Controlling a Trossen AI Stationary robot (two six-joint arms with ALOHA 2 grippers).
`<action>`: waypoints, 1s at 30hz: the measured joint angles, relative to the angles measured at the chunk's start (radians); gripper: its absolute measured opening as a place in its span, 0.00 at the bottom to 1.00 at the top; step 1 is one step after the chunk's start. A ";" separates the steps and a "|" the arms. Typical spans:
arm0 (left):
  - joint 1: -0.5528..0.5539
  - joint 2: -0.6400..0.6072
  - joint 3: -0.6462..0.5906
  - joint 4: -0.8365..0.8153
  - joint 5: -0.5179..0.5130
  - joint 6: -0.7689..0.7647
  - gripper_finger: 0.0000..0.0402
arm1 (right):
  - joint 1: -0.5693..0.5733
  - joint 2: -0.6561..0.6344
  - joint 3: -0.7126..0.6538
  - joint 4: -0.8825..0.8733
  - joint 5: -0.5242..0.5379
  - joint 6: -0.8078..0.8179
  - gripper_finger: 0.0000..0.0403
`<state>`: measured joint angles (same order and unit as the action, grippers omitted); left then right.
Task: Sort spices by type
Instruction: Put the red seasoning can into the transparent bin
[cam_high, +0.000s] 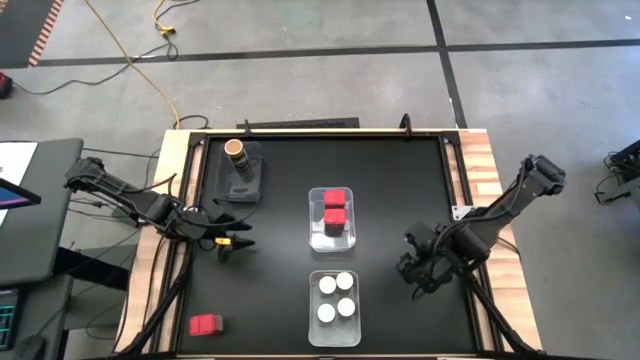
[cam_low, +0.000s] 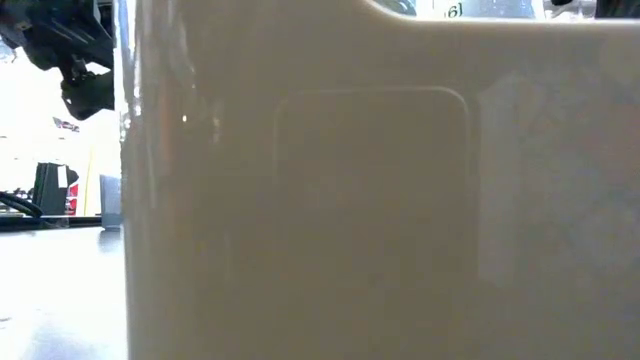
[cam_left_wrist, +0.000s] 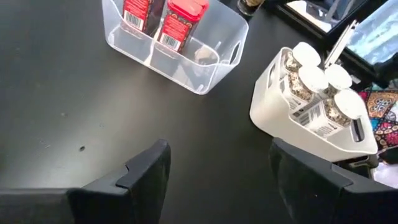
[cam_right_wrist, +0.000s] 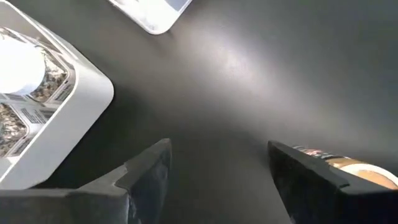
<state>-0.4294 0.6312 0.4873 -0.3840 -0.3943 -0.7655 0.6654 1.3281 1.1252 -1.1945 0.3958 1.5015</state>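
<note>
Two red boxes (cam_high: 334, 206) stand in a clear tub (cam_high: 316, 236) at mid-table. Several white-lidded jars (cam_high: 336, 297) fill a white tub (cam_high: 334, 338) near the front edge. A brown-topped jar (cam_high: 236, 150) stands upright on the dark grey tray (cam_high: 252, 186) at the far left. A lone red box (cam_high: 205, 324) lies at the near left. My left gripper (cam_left_wrist: 217, 149) hovers open over bare mat left of the tubs. My right gripper (cam_right_wrist: 219, 149) is open right of the white tub (cam_right_wrist: 81, 106). A tan-topped jar (cam_right_wrist: 364, 175) peeks out behind one of its fingers, outside the gap.
The white tub's wall (cam_low: 380, 200) blocks nearly all of the low view. Bare black mat lies between the tubs and each arm. A raised rim (cam_high: 320, 132) runs along the table's far edge, and cables lie on the floor beyond it.
</note>
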 joint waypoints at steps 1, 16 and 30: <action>0.000 0.006 0.002 -0.002 0.000 0.000 0.65 | -0.007 0.000 0.000 0.001 0.000 -0.016 0.72; -0.036 0.304 0.322 -0.261 0.057 0.045 0.65 | -0.122 0.000 0.000 0.000 0.000 -0.175 0.72; -0.158 0.523 0.381 -0.452 0.389 -0.118 0.65 | -0.199 0.001 0.000 0.002 0.000 -0.284 0.73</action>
<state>-0.5877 1.1540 0.8687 -0.8359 -0.0049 -0.8838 0.4662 1.3293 1.1256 -1.1927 0.3958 1.2179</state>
